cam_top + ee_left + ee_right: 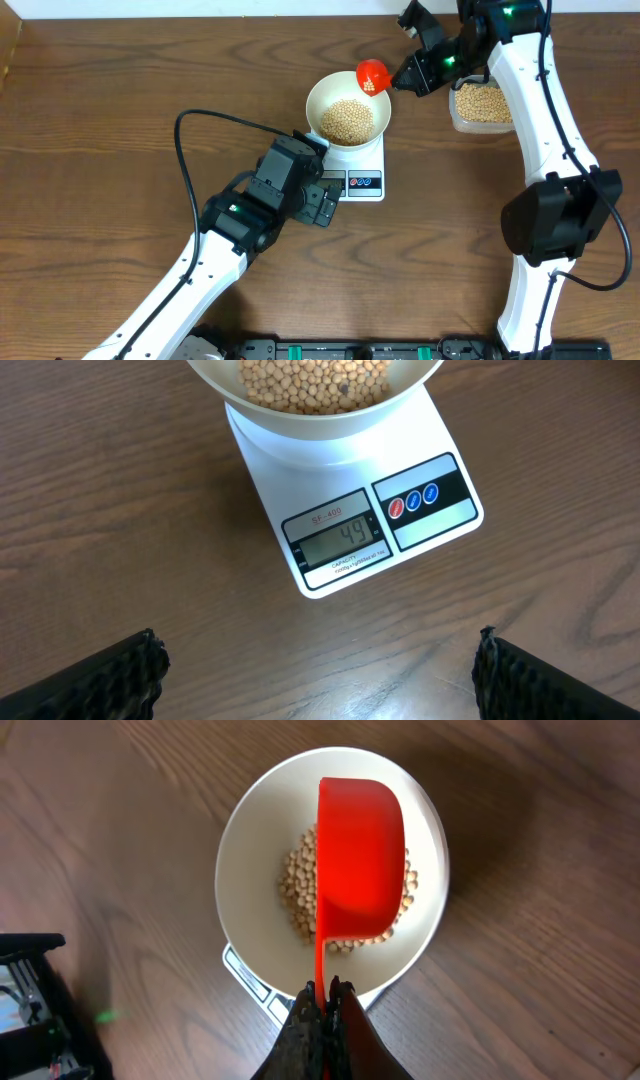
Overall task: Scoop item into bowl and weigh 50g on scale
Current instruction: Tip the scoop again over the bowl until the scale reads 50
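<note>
The white bowl stands on the white scale and holds tan beans. The scale display reads 49. My right gripper is shut on the handle of a red scoop, held turned on its side over the bowl's far right rim. In the right wrist view the scoop hangs above the beans and the gripper pinches its handle. My left gripper is open and empty just to the left of the scale, its fingers wide apart.
A clear plastic tub of more beans stands to the right of the scale, under the right arm. The left arm's black cable loops over the wooden table to the left.
</note>
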`<state>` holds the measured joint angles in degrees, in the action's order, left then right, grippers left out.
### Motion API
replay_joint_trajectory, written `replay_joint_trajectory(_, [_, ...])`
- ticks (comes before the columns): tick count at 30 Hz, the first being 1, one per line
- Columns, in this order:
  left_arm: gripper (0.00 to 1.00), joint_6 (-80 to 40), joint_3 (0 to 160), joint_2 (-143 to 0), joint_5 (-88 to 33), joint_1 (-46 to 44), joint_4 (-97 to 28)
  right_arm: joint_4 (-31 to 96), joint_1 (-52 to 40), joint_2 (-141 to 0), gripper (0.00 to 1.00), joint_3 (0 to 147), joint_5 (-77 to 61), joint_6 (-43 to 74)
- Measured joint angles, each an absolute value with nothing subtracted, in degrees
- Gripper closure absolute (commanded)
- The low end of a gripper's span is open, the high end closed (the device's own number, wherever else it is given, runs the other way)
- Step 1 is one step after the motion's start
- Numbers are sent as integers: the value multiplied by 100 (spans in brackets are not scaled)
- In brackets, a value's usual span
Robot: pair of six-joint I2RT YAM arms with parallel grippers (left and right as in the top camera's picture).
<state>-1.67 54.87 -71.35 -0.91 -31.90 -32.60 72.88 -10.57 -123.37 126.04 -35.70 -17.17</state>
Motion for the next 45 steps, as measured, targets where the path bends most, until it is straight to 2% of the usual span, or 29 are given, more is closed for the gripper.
replay_joint_trajectory(18, [0, -167, 5487, -7135, -91, -3190, -3260, 7290, -1288, -12337, 99, 12604, -3494, -1769])
replay_joint_trajectory(36, [0, -167, 5487, -7135, -91, -3190, -3260, 7301, -2346, -12337, 99, 12604, -1286, -1787])
replay_joint_trajectory(45, [0, -167, 5487, -7135, -91, -3190, -3260, 7255, -2034, -12337, 99, 12604, -2204, -1826])
